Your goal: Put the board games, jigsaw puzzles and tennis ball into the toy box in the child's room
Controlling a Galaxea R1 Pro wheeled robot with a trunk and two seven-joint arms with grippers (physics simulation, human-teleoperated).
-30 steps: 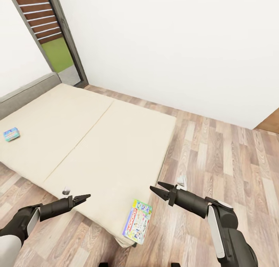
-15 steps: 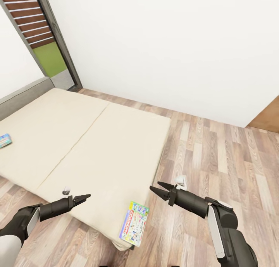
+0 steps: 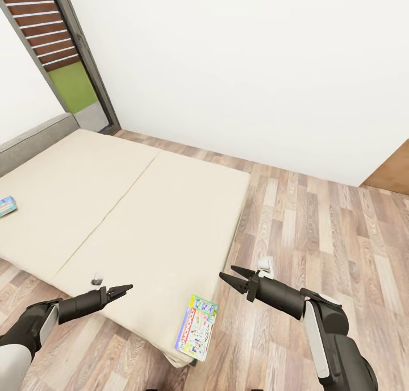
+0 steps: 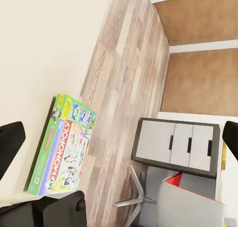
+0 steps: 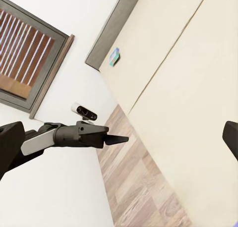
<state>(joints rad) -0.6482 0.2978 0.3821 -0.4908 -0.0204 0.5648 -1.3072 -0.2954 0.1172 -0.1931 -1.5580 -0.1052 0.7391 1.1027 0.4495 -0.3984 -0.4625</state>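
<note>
The beige bed [image 3: 142, 209] spreads across the left of the head view. A green Monopoly board game [image 3: 199, 326] lies flat on its near corner, between my two arms; the left wrist view looks down on it [image 4: 62, 145]. A smaller blue board game [image 3: 7, 206] rests far off on the mattress near the grey headboard, and it is a small patch in the right wrist view [image 5: 115, 57]. My left gripper [image 3: 122, 291] hovers open over the bed's near edge, left of the Monopoly box. My right gripper [image 3: 233, 277] hangs open above the floor, just right of that corner. Both are empty.
Wood-plank floor [image 3: 318, 220] runs along the bed's right side up to a white wall. A tall dark-framed window [image 3: 74, 55] stands at the back left. A grey drawer cabinet [image 4: 176, 146] and a chair's base [image 4: 131, 197] are in the left wrist view.
The whole picture shifted left and a little down between the first two frames, so the camera turned. Since then nothing has moved, and both arms hold the same pose.
</note>
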